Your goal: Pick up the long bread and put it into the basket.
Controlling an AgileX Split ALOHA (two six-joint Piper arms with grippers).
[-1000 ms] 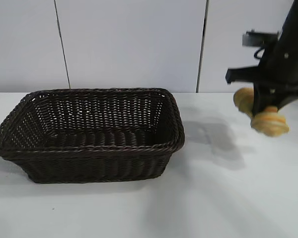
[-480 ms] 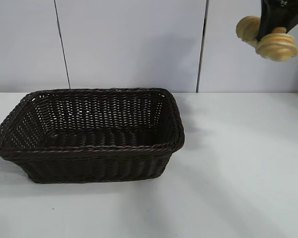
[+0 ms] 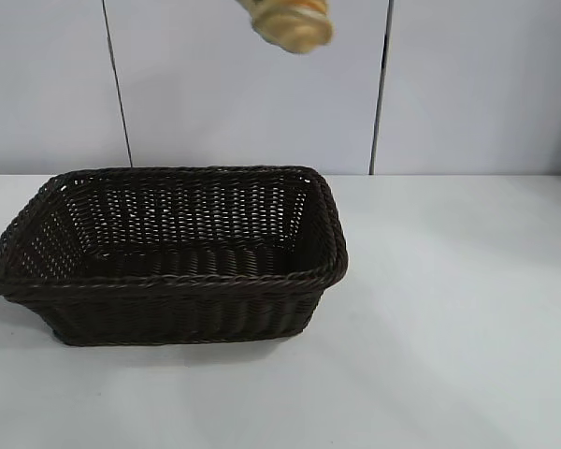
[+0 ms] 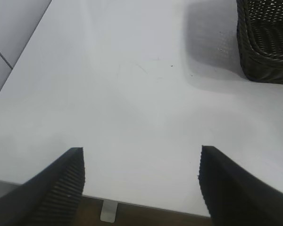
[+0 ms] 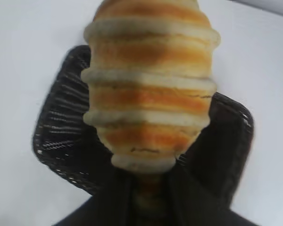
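The long bread (image 3: 293,25) hangs at the top edge of the exterior view, high above the basket (image 3: 168,281). Only its lower end shows there; the arm holding it is out of that picture. In the right wrist view the ridged golden loaf (image 5: 150,84) fills the middle, and my right gripper (image 5: 150,197) is shut on its near end. The dark woven basket (image 5: 61,141) lies far below, behind the loaf. My left gripper (image 4: 141,181) is open and empty over the white table, with a corner of the basket (image 4: 266,42) farther off.
The white table (image 3: 449,355) stretches to the right of the basket. A white panelled wall (image 3: 243,84) stands behind. The table's near edge (image 4: 132,205) shows in the left wrist view.
The right gripper has carried the bread up and to the left, from beside the basket at the right to high above it. The arm has left the exterior view. The basket has not moved.
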